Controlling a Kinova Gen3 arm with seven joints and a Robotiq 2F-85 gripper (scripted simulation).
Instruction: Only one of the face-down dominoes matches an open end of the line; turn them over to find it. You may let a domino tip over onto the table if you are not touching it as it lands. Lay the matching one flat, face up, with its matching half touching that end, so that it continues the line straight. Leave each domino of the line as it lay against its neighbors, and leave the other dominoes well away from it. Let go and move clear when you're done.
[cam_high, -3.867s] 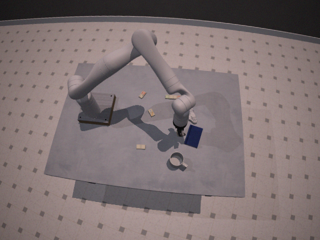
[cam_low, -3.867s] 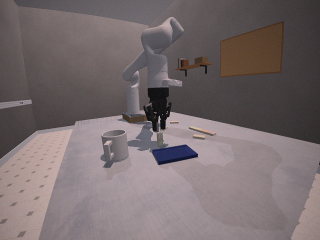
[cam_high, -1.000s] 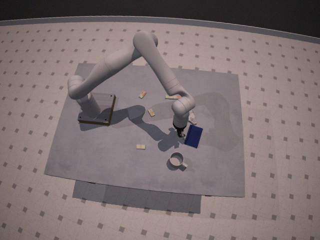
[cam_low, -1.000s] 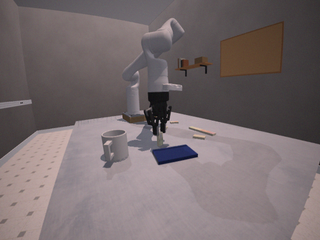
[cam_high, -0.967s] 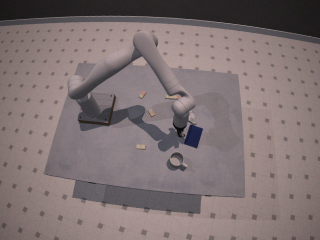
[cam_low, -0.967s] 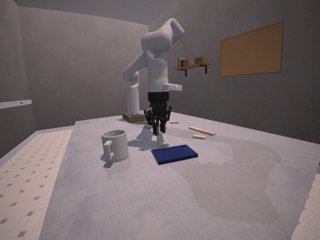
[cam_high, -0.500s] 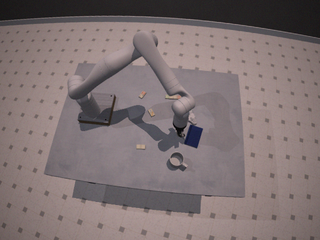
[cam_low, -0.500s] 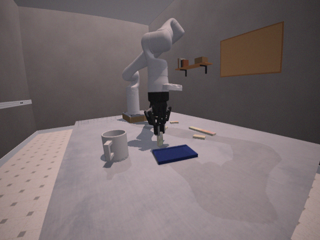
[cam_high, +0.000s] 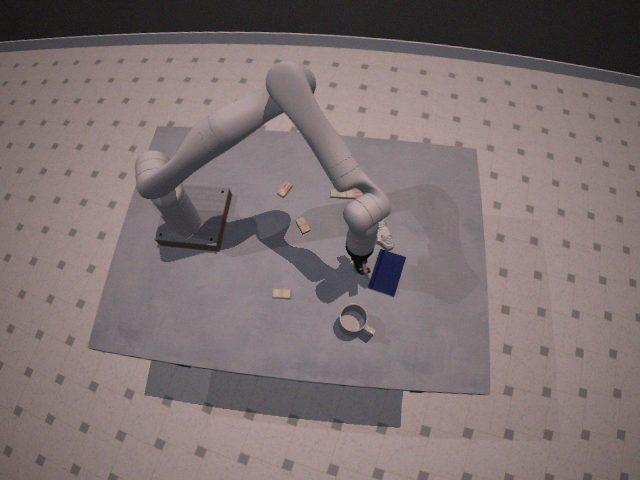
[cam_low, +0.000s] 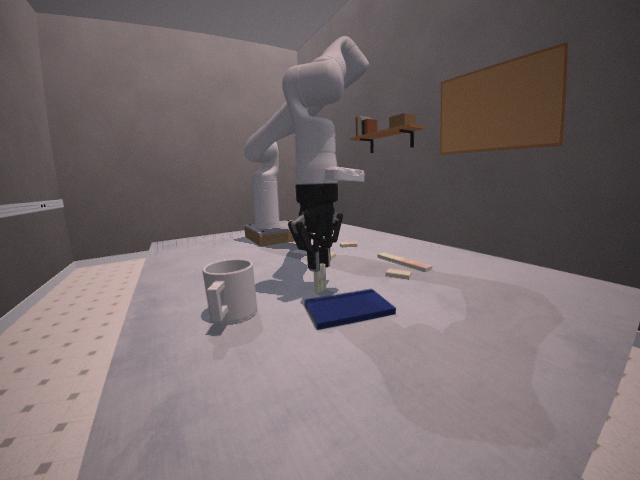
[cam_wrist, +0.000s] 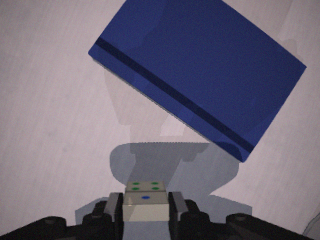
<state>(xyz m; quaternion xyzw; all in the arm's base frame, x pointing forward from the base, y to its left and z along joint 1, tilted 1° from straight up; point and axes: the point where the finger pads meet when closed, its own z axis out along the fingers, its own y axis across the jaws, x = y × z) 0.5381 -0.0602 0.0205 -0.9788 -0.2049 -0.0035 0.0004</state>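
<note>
From the top, the arm (cam_high: 315, 124) (cam_low: 315, 149) covers one end of the domino line (cam_high: 340, 194) (cam_low: 404, 261), and the domino at the gripper (cam_high: 361, 267) (cam_low: 319, 262) (cam_wrist: 145, 208) cannot be made out. Three loose dominoes do show: one with reddish marks (cam_high: 284, 189), one angled (cam_high: 302, 225) and a pale one (cam_high: 281, 293).

The exterior view shows what the top view hides: the task's handled domino (cam_low: 320, 280) (cam_wrist: 146, 200) stands upright below the fingertips, between the mug (cam_high: 353, 319) (cam_low: 230, 289) and the blue book (cam_high: 387, 272) (cam_low: 350, 308) (cam_wrist: 200, 70), nearer the book. Its upper part is hidden by the fingers. Another domino (cam_low: 398, 273) lies flat near the line, whose pips are too small to read.

The wrist view shows the fingers clamped on the handled domino's two sides. It is cream, its face foreshortened, with four green pips on one half and a blue pip on the other. The book is cut off at the top edge.
</note>
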